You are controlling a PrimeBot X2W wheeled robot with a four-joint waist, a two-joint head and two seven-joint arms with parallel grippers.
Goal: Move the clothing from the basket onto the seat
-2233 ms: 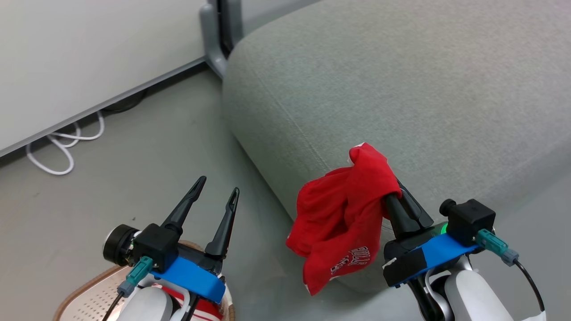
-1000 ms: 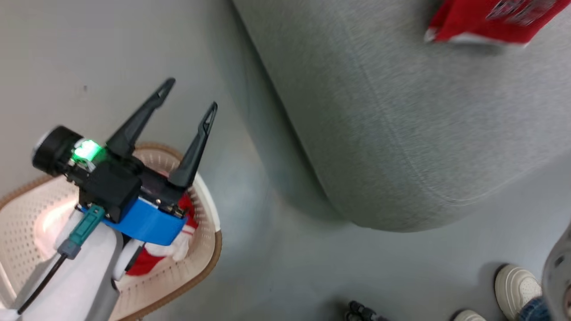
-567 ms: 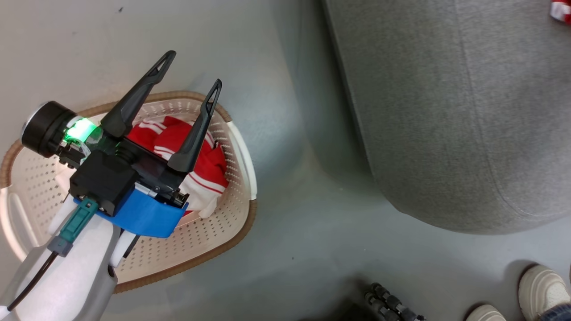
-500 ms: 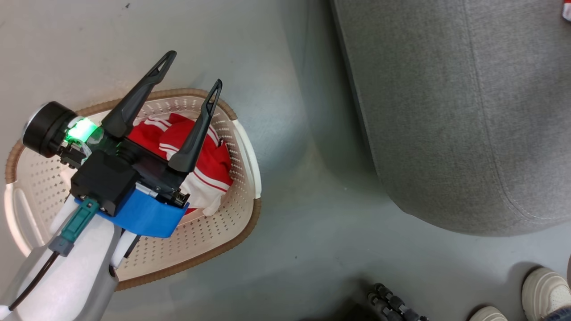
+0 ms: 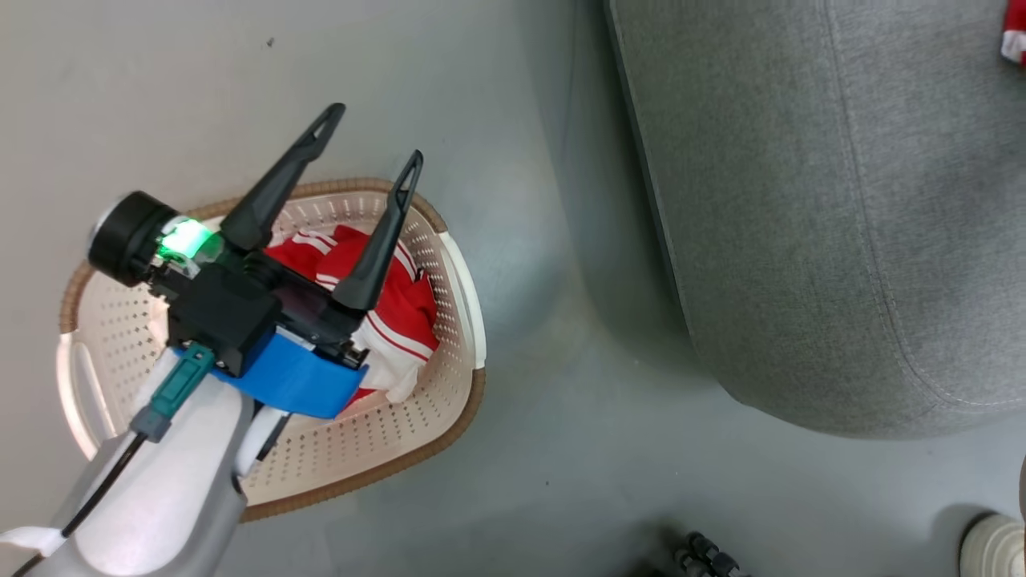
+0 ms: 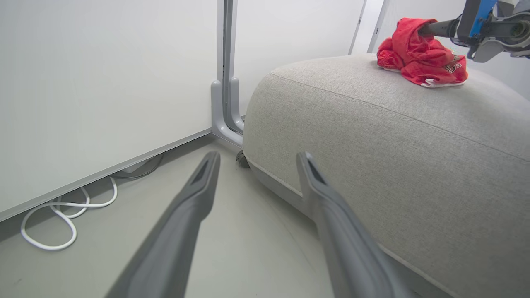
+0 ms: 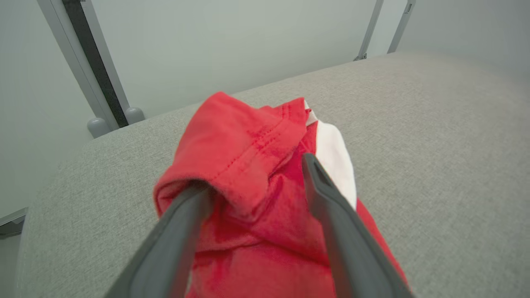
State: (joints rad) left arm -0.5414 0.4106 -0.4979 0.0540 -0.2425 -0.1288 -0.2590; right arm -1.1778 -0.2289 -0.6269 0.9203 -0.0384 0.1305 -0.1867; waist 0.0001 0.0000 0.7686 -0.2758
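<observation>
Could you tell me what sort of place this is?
Probably an office or lab corner staged as a lounge: white partition panels, a loose white cable on grey floor, a grey seat.

right gripper [image 7: 253, 176] | fingers spread | red garment [image 7: 240, 140] hooked over one fingertip, bunched between both | resting on grey seat [image 7: 434, 124] | pale wall [image 7: 207, 41] behind

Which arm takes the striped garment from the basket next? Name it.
Left. The left tool, open, hangs over the striped garment in the basket; the right tool is off at the seat with the lettered garment.
</observation>
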